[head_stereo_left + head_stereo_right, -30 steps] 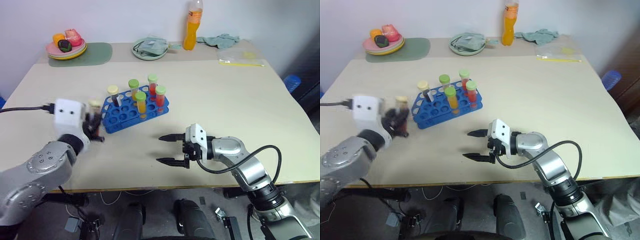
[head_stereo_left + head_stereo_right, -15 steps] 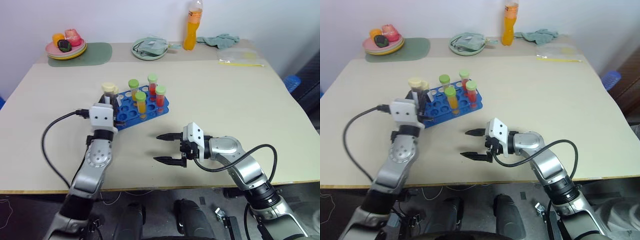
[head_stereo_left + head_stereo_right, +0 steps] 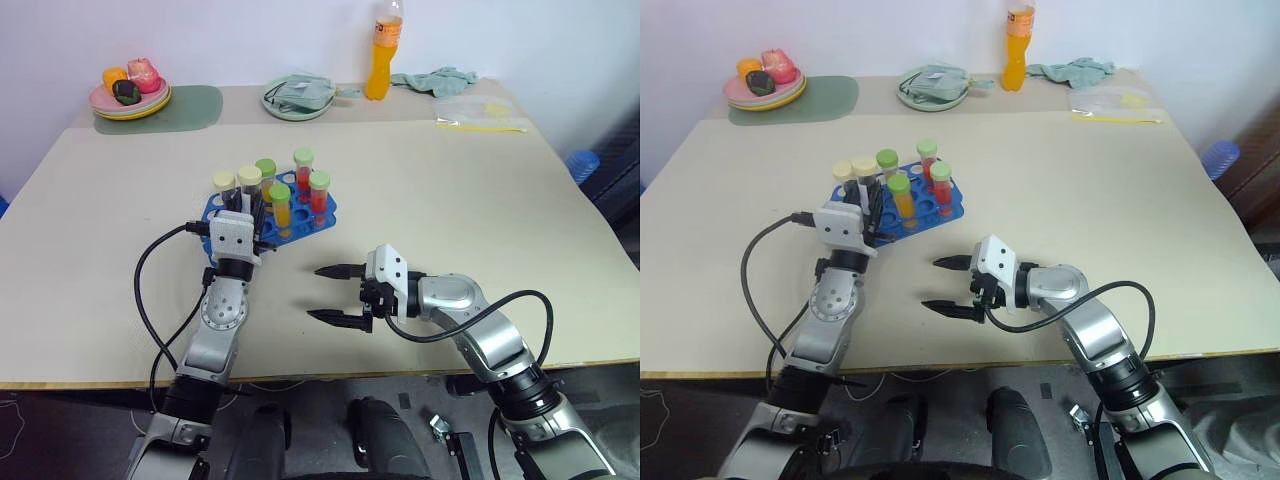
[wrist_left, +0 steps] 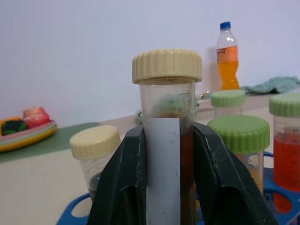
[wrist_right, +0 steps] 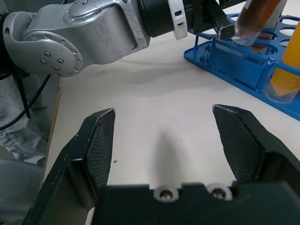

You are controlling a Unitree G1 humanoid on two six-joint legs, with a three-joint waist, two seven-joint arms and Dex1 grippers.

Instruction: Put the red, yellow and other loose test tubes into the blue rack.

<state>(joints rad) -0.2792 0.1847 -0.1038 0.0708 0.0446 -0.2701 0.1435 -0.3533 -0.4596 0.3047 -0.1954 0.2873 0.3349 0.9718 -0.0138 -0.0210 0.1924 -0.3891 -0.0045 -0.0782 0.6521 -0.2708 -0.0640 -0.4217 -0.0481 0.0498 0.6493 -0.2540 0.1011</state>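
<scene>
rack [image 4: 276, 187] cut off, tube [image 4: 167, 140] base hidden

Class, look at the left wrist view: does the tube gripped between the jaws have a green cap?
No. The dark tube clamped in the left gripper carries a cream cap, while the green caps sit on other tubes beside it.

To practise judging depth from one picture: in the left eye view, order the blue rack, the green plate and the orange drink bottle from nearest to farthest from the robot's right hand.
1. Blue rack: nearest, mid-table, ahead and to the left of the right hand.
2. Green plate: at the table's far edge, left of the bottle.
3. Orange drink bottle: about as far back as the plate, by the wall; these two are too close to call.
</scene>
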